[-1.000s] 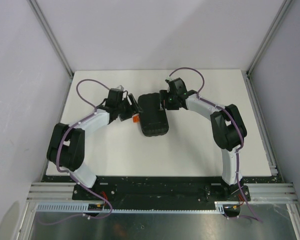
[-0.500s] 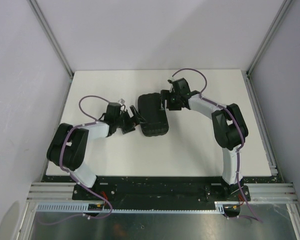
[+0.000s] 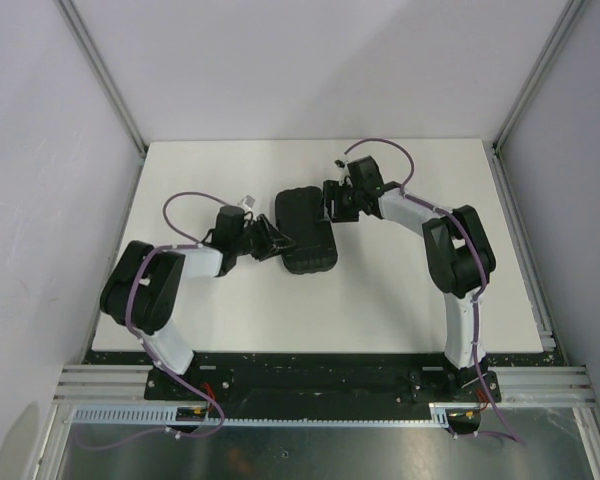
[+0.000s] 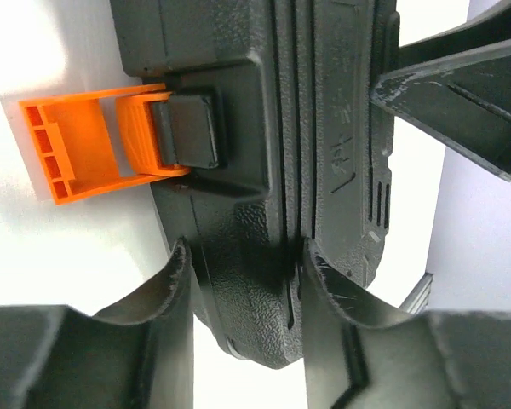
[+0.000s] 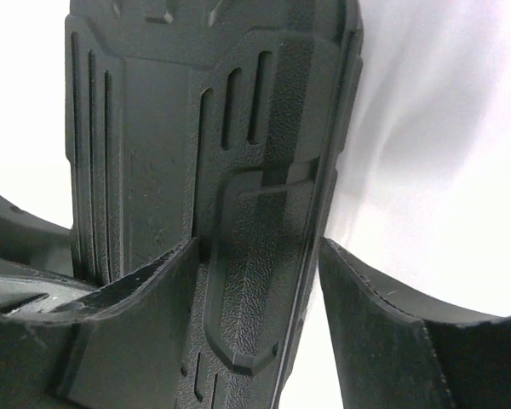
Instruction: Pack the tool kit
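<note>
Top external view: the closed black tool kit lies mid-table between both arms. The right gripper clasps its far right corner, fingers pressed against both sides. The left gripper straddles the near left edge, beside the orange latch, which is flipped outward. I cannot tell whether its fingers squeeze the case.

One closed black tool case sits on one white tabletop. The case has one orange latch. Two end effectors flank the case: the left end effector and the right end effector.
</note>
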Controlling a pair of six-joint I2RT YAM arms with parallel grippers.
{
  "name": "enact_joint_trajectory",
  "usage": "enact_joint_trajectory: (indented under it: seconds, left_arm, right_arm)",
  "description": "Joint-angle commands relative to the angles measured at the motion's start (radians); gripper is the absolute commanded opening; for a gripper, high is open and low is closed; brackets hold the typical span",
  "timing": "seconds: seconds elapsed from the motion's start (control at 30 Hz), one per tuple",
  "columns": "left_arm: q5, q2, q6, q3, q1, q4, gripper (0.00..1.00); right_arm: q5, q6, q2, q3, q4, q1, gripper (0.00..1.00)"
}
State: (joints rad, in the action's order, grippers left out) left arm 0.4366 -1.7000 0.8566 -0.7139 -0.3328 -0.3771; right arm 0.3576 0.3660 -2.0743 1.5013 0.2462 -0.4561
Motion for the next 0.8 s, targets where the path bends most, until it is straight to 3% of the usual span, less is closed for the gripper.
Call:
enact_joint_trajectory:
  seconds: [0.0, 0.07, 0.2, 0.33, 0.53, 0.77]
  left_arm:
    - [0.076, 0.053, 0.004, -0.05, -0.029, -0.151, 0.24]
    - [0.079, 0.083, -0.002, -0.068, -0.029, -0.133, 0.18]
    - [0.064, 0.134, -0.052, -0.142, -0.031, -0.009, 0.16]
    - [0.035, 0.141, -0.106, -0.197, -0.036, 0.116, 0.38]
    - [-0.014, 0.156, -0.125, -0.13, -0.037, 0.166, 0.63]
    - [-0.056, 0.109, -0.132, -0.078, -0.037, 0.177, 0.73]
  right_arm:
    - [0.165, 0.0, -0.094, -0.07, 0.16, -0.077, 0.61]
    - [0.197, 0.015, -0.1, -0.076, 0.147, -0.085, 0.59]
    - [0.263, 0.056, -0.1, -0.095, 0.1, -0.089, 0.58]
    - [0.245, 0.064, -0.096, -0.104, 0.093, -0.085, 0.59]
    - [0.029, -0.005, -0.04, -0.104, 0.148, -0.081, 0.71]
    - [0.013, -0.04, -0.032, -0.119, 0.157, -0.088, 0.77]
